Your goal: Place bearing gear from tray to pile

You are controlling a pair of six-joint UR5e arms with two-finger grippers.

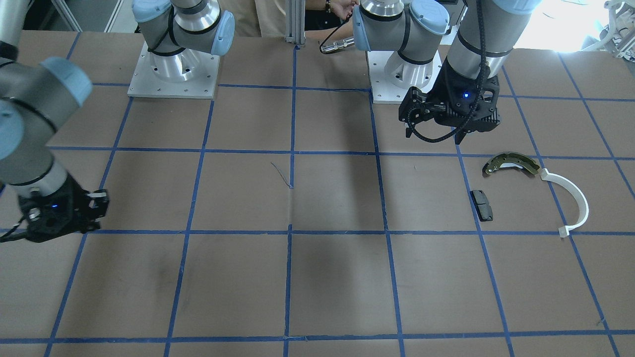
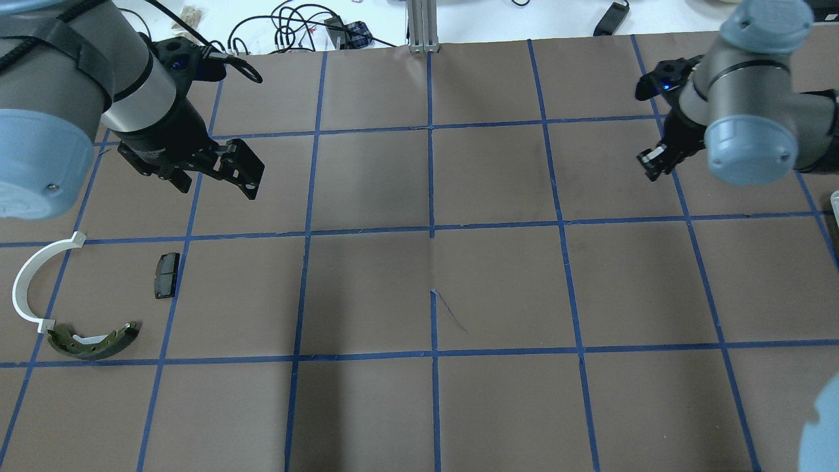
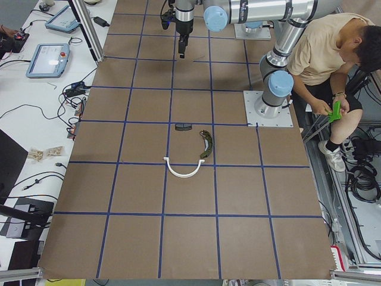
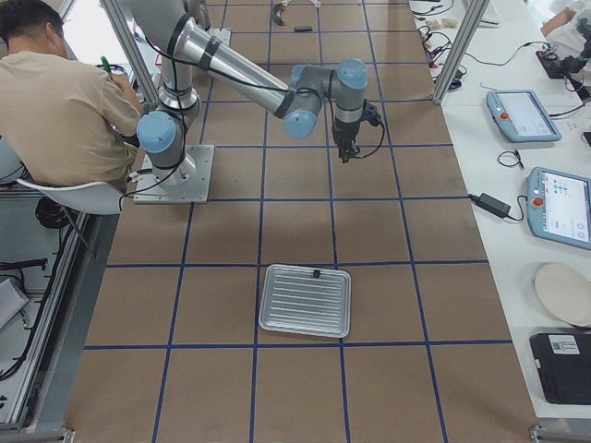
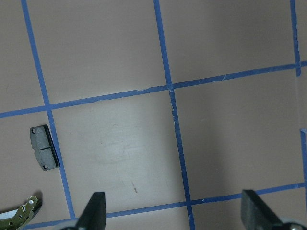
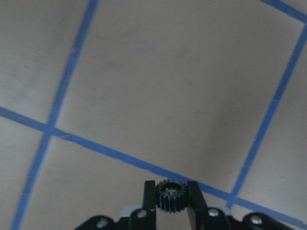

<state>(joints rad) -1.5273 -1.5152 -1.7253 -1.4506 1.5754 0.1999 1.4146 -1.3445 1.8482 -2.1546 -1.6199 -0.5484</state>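
My right gripper (image 6: 170, 199) is shut on a small black toothed bearing gear (image 6: 170, 194) and holds it above bare table; it also shows in the overhead view (image 2: 652, 164) at the far right. The silvery tray (image 4: 270, 318) lies near the table's end, apart from the gripper. The pile sits on the left side: a brass-and-grey brake shoe (image 2: 92, 342), a white half-ring arc (image 2: 25, 282) and a small black pad (image 2: 166, 275). My left gripper (image 2: 215, 182) is open and empty, hovering just beyond the pad (image 5: 44, 147).
A small dark part (image 4: 316, 273) rests at the tray's far rim. A seated person (image 4: 65, 101) is beside the robot bases (image 1: 173, 74). Benches with tablets and cables run along the table's far side (image 3: 47, 59).
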